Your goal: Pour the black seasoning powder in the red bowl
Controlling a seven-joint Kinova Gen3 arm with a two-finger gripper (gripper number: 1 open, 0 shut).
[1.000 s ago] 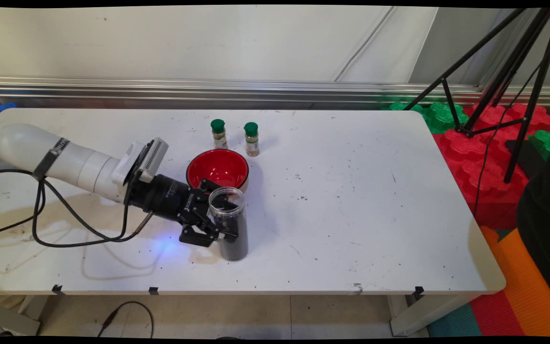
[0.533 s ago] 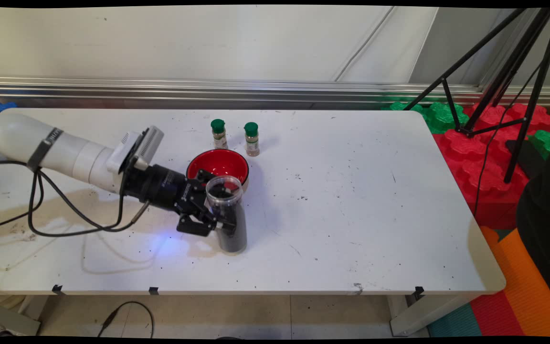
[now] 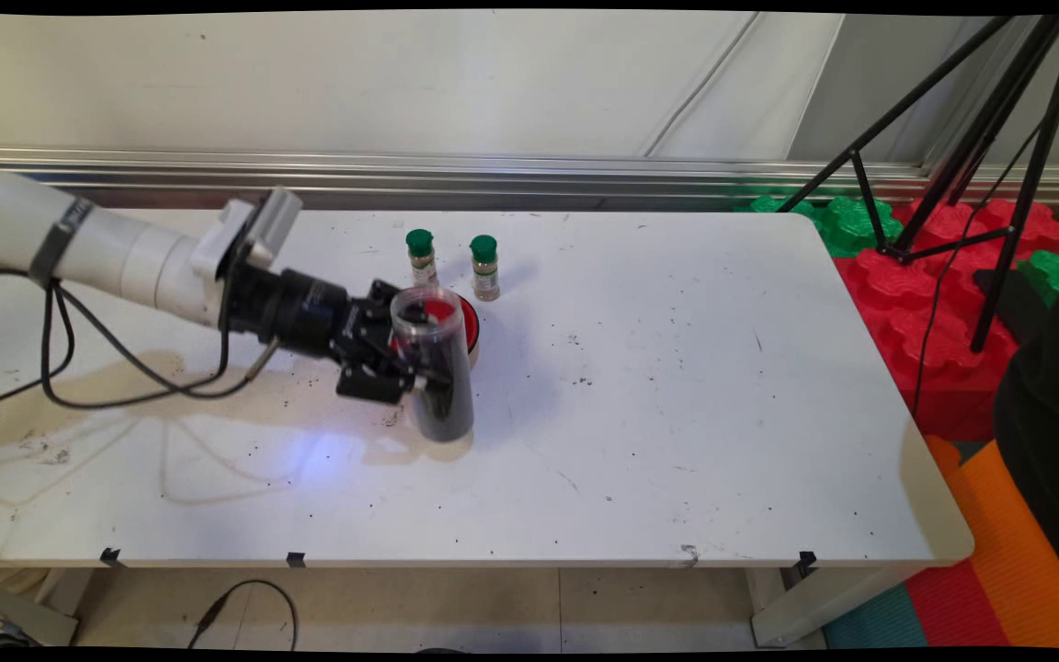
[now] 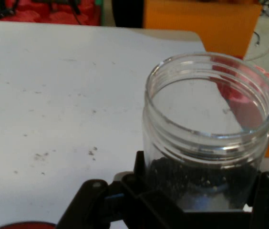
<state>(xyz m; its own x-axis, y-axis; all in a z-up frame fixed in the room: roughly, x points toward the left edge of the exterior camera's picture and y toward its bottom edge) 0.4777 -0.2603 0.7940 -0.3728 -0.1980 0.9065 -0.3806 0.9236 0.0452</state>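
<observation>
The black hand [image 3: 405, 368] pinches one clear, round plastic jar [image 3: 433, 363], open-topped and holding dark grains, lifted over the scuffed white table [image 3: 677, 386] near its middle. Behind it sits one glossy red bowl [image 3: 469, 324]; beyond, toward the far edge, stand two green-capped bottles [image 3: 420, 258].

Even, bright indoor light falls from overhead. The white surface [image 3: 640, 414] is well lit, with soft shadows spreading beneath the hand [image 3: 401, 354] and its cables [image 3: 125, 382]. In the hand view the near rim of the jar [image 4: 210, 124] is fairly sharp with faint glare; the far background is soft.
</observation>
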